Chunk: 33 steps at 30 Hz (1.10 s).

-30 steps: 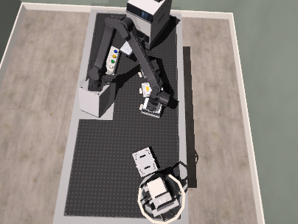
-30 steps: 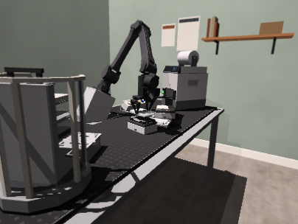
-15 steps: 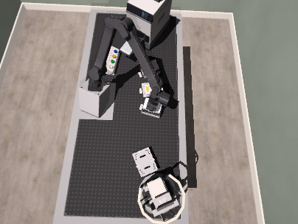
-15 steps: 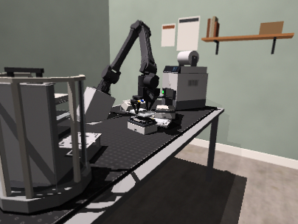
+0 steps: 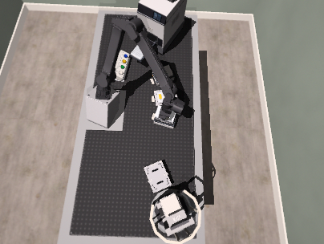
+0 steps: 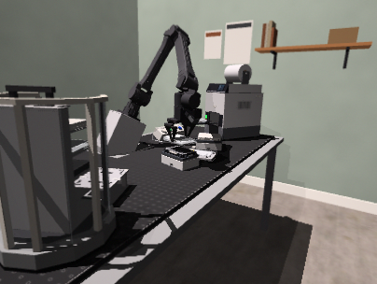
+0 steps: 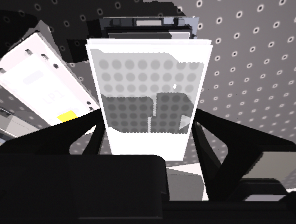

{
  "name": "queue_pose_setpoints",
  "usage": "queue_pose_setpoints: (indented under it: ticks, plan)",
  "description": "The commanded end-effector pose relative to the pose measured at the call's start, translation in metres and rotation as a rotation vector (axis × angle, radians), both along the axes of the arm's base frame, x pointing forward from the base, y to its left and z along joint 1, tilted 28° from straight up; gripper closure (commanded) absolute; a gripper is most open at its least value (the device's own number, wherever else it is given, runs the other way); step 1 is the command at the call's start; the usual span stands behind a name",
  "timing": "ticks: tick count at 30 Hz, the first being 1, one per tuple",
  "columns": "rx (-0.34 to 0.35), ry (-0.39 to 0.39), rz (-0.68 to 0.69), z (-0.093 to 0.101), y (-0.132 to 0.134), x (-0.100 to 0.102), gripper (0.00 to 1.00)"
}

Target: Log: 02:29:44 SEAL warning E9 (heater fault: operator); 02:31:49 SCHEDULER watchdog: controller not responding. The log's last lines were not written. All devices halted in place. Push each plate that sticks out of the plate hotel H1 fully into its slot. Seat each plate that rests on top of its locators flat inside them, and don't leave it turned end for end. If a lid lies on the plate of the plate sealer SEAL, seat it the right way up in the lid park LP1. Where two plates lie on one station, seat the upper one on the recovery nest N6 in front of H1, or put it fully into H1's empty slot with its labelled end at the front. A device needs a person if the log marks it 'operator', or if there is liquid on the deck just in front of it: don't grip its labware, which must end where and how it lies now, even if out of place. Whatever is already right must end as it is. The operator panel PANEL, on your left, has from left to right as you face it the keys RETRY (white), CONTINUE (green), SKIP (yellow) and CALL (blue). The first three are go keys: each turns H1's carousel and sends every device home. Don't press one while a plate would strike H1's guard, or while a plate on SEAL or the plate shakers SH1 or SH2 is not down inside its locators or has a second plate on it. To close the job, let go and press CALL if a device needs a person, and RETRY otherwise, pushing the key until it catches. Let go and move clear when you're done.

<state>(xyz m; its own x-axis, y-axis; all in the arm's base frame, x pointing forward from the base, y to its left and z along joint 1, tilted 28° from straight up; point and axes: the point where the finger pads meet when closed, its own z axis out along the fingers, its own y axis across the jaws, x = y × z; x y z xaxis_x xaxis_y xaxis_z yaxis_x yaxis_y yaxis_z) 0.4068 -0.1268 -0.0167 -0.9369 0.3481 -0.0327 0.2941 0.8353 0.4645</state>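
Observation:
My gripper (image 5: 165,115) (image 6: 180,134) (image 7: 148,112) is shut on a white well plate (image 7: 145,77), with a finger against each long side. The plate is roughly level and a little above the shaker (image 5: 164,124) (image 6: 180,162) (image 7: 149,23). The shaker's dark top shows below the plate; its middle is hidden in the wrist view. The lid park LP1 (image 7: 52,82) with a yellow patch stands beside it. The nest N6 (image 5: 157,175) bears no plate. The hotel H1 (image 6: 41,177) has pale plates in its slots; their exact seating is unclear. The sealer SEAL (image 5: 158,29) (image 6: 240,114) has a pale plate (image 5: 137,52) in front.
PANEL (image 5: 117,72) lies beside the arm, its blue key (image 5: 126,56) toward SEAL. H1's ring-shaped guard (image 5: 151,217) (image 6: 32,187) rises behind N6. Another low station (image 6: 209,143) stands beyond LP1, mostly hidden by the arm in the top view.

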Motion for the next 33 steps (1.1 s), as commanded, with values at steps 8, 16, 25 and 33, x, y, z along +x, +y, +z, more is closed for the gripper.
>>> queue_pose_setpoints:
  ticks: [8, 16, 25, 33]
  plan:
    - [-0.04, -0.07, -0.012, 0.051, -0.034, 0.012, 0.16]
    - [-0.042, -0.071, -0.012, 0.066, -0.041, 0.008, 0.16]
    - [-0.044, -0.071, -0.012, 0.088, -0.051, 0.002, 0.16]
    - [-0.045, -0.072, -0.012, 0.103, -0.058, -0.002, 0.16]
